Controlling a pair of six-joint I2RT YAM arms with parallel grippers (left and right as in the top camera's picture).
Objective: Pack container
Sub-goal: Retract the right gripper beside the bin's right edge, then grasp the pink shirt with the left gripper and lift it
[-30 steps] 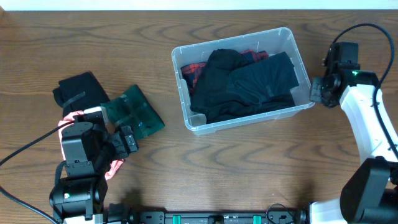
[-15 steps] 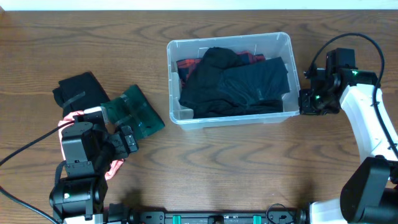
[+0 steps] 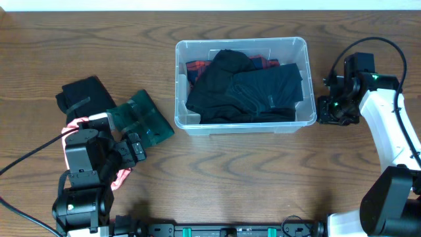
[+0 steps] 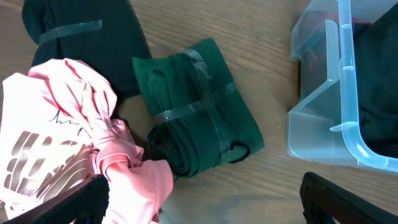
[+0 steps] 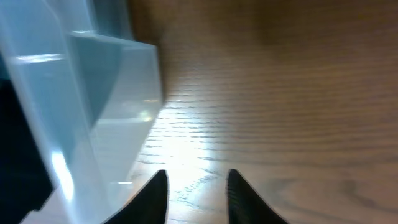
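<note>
Red, possibly plaid cloth [image 3: 197, 66] mostly beneath black garments [image 3: 243, 92]; container [image 4: 323, 118] partly beyond left wrist frame edge.

The brown wood-grain tabletop [image 3: 263, 178] carries the container [image 3: 243, 128] toward its far middle, standing flat with its long sides parallel to the tabletop's edge. Close to it on the left lie three soft bundles close together. A black bundle [image 3: 84, 95] bound with clear tape lies farthest back, a dark green taped bundle [image 3: 141, 118] just beside it toward the container, and a pink printed cloth [image 4: 68, 143] touches both.
</note>
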